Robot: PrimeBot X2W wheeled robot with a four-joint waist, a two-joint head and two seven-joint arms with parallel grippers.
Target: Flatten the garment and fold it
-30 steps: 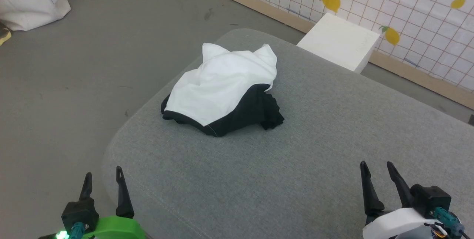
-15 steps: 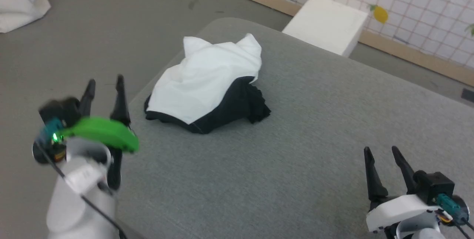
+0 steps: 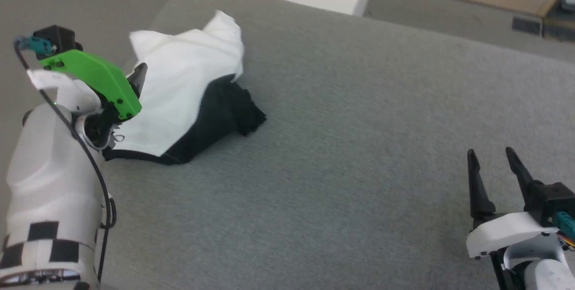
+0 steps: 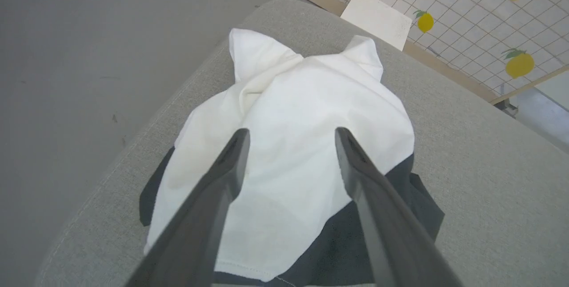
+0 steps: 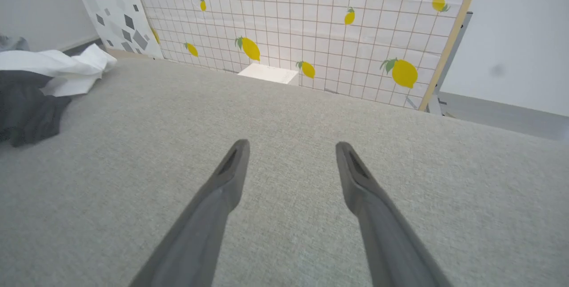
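My left gripper [image 4: 291, 132] hangs spread over the crumpled garment [image 4: 302, 91] at the bench's [image 4: 466, 153] far-left corner, and my right gripper [image 3: 490, 151] is spread too.

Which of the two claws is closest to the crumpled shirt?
The left gripper, green-cased, poised above the garment; the right gripper sits apart, over grey cushion.

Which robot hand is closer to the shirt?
Left. The left gripper hovers open right over the garment, above its white part. The right gripper sits open far to its right, above the grey cushion.
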